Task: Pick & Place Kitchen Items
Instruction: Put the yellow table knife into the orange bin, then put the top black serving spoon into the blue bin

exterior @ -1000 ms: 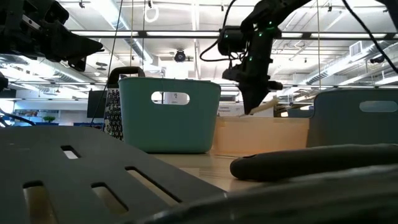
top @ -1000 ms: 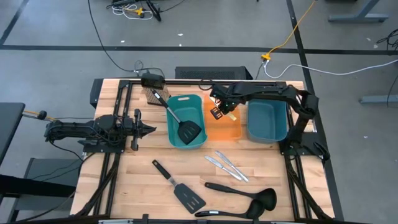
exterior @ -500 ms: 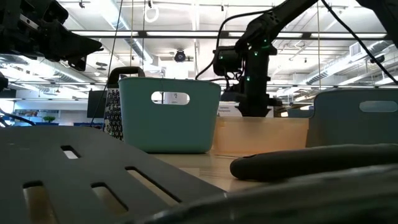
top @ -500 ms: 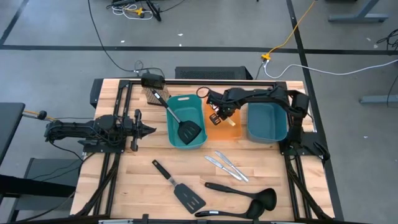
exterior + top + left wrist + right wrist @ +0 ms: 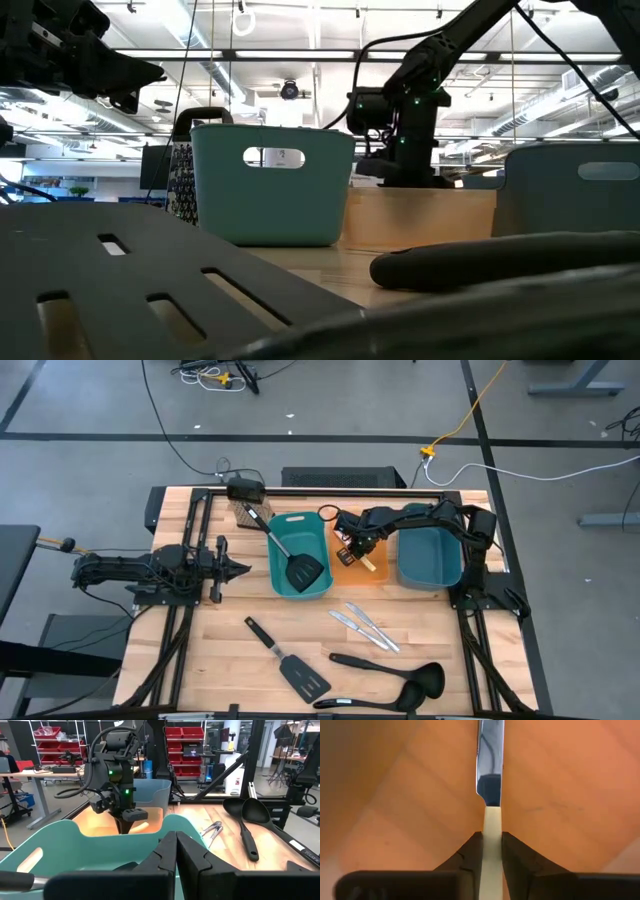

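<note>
My right gripper (image 5: pixel 352 548) reaches down into the orange bin (image 5: pixel 378 575) and is shut on the yellow-handled knife (image 5: pixel 490 765). Its fingertips are hidden behind the bin wall in the low view (image 5: pixel 400 160). My left gripper (image 5: pixel 243 569) is shut and empty, waiting left of the left teal bin (image 5: pixel 282 585). In that bin a black steel-handled spatula (image 5: pixel 303 569) lies with its handle leaning on the left rim. Two silver knives (image 5: pixel 364 626), a black spatula (image 5: pixel 290 660) and two black ladles (image 5: pixel 395 675) lie flat on the table. My right gripper pinches the knife's pale yellow handle (image 5: pixel 491 818) between its two fingers, close to the blade end. The fingers come from above, pointing down into the bin, and stand across the knife. The steel blade (image 5: pixel 490 755) sticks out past the fingertips over the bin's floor; whether it touches, I cannot tell.
A second teal bin (image 5: pixel 452 575) stands right of the orange one. A grater (image 5: pixel 240 512) stands at the far edge behind the left teal bin. Bare wood lies between the bins and the utensils near the front edge.
My right gripper has gone down into the orange bin and a little toward the table's front, carrying the knife with it. It stays shut on the handle.
</note>
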